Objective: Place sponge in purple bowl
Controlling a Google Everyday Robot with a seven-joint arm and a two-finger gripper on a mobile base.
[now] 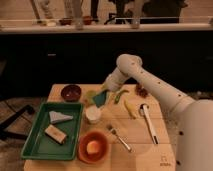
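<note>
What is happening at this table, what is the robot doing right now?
The robot's one arm holds the teal sponge in its gripper, which is shut on it, above the wooden table. The sponge hangs just to the right of the purple bowl and is not yet in it. The green tray and the orange bowl sit nearer the front, apart from the gripper.

The flat teal sponge [100, 99] hung tilted in the air, pinched in the hand [104, 91], just right of the small dark purple bowl [71, 92], which sat upright.
</note>
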